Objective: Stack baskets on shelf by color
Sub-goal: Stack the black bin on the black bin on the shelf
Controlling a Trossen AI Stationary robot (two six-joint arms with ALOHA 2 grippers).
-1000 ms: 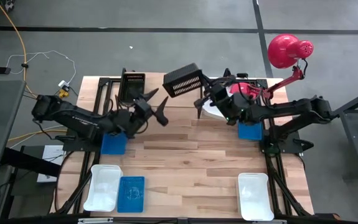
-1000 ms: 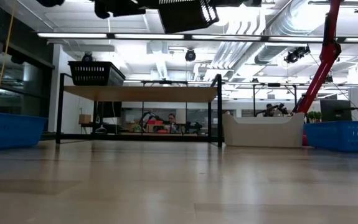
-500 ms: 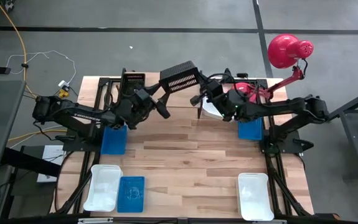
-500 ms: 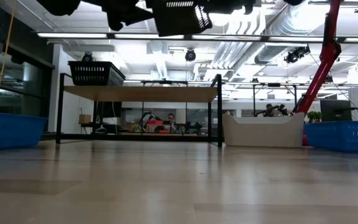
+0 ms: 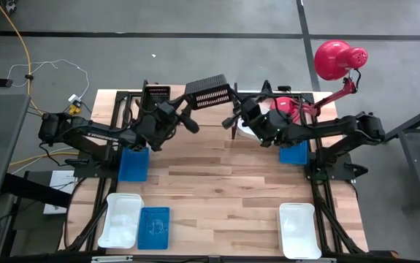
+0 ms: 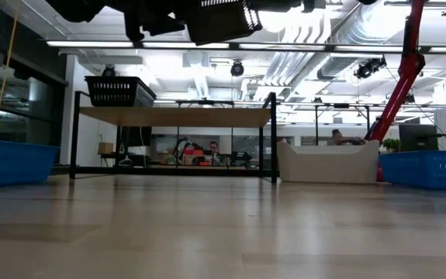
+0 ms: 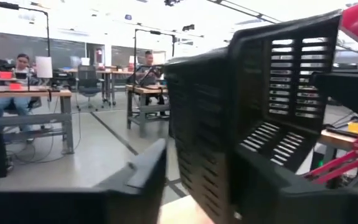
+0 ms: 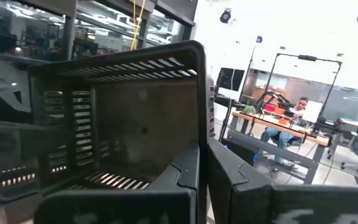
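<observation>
Right gripper [image 5: 231,115] is clamped on black perforated basket [image 5: 208,91], held aloft at 12 o'clock above shelf [image 6: 176,116]; left gripper [image 5: 185,117] straddles basket wall, grip unconfirmed.

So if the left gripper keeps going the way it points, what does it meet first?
Most likely the black basket that the right gripper holds up over the shelf. The left gripper points at its near end, jaws either side of the wall; contact is unclear.

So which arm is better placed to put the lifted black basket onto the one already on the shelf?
Left, probably. The left gripper is closing on the raised black basket and lies nearer the black basket on the shelf. The right gripper holds its other end, farther away.
</observation>
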